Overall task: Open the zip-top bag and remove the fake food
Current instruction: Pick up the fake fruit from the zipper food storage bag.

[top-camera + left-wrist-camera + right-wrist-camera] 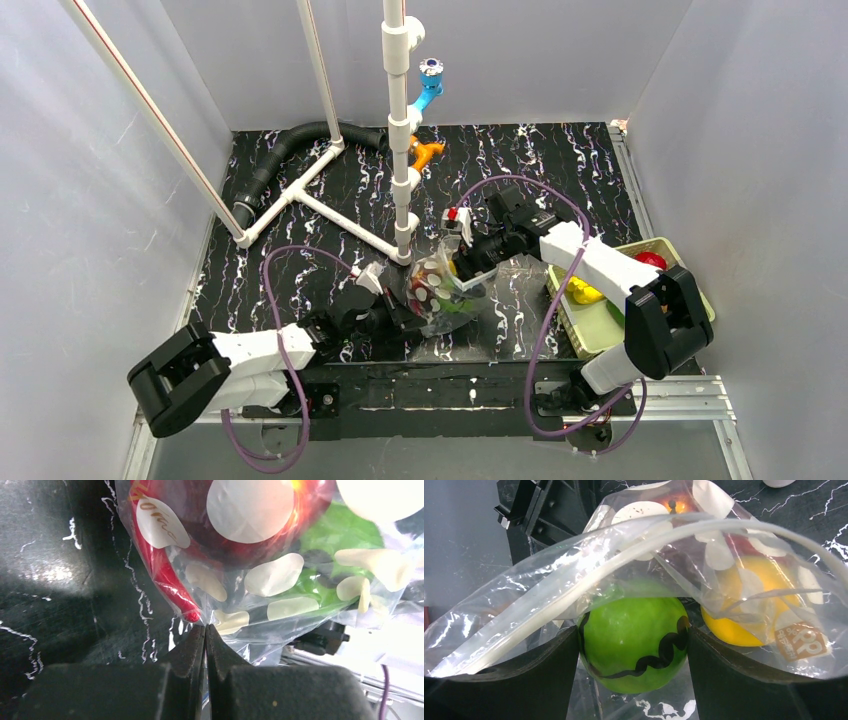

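left claw is closed tight, tips meeting at the bag's bottom edge; whether film is nipped between them i cannot tell. bare table lies open on one side of it. right claw stands wide, clamped on a green ball under the bag's arched zip rim, a yellow piece just past one finger. a white pipe post stands near, beyond both claws. black white-veined table, pale walls close around. a tag by the yellow piece reads "pp"; gold script on a dot above the left claw is unreadable.
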Robot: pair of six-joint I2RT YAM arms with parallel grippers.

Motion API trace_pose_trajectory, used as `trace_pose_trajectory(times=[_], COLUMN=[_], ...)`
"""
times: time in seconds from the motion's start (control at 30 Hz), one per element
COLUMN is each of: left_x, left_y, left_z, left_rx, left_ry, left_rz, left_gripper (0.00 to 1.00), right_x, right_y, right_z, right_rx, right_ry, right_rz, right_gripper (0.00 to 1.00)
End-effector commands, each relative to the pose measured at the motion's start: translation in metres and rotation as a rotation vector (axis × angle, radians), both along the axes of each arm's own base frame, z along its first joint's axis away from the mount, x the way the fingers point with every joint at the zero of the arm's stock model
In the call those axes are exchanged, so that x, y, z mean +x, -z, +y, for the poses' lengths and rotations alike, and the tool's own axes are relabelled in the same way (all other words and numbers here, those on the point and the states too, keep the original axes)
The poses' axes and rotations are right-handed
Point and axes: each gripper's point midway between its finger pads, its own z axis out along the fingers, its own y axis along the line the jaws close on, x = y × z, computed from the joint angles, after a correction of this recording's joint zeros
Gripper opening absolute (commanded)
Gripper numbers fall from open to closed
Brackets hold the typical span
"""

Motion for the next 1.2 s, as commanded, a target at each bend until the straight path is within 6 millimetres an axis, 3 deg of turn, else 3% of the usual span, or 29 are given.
trace_pose_trajectory(times=[0.0, 0.1, 0.4, 0.53, 0.8, 1.17], left_x=[-0.009, -0.014, -0.012, -0.007, 0.001, 0.003], left_y=[0.01, 0.017, 0.027, 0.023, 0.014, 0.014], left_z=[0.016, 0.031, 0.065, 0.078, 0.089, 0.09], left_rx=[0.136, 0.216, 0.401, 0.421, 0.425, 0.418], left_ry=[0.065, 0.072, 0.045, -0.014, -0.08, -0.091], left_rz=[-0.04, -0.046, -0.059, -0.075, -0.114, -0.126], left_gripper=[0.0, 0.0, 0.0, 0.0, 0.0, 0.0], right_x=[0.035, 0.043, 0.04, 0.029, 0.015, -0.004], right_y=[-0.006, -0.011, -0.021, -0.023, -0.033, -0.04], right_z=[-0.008, -0.016, -0.018, -0.021, -0.029, -0.052], right_rx=[0.023, 0.056, 0.113, 0.113, 0.109, 0.072], right_ry=[0.169, 0.224, 0.208, 0.125, 0.029, -0.048], right_rz=[-0.05, -0.049, -0.013, -0.016, -0.069, -0.178], right_gripper=[0.09, 0.08, 0.08, 0.08, 0.08, 0.08])
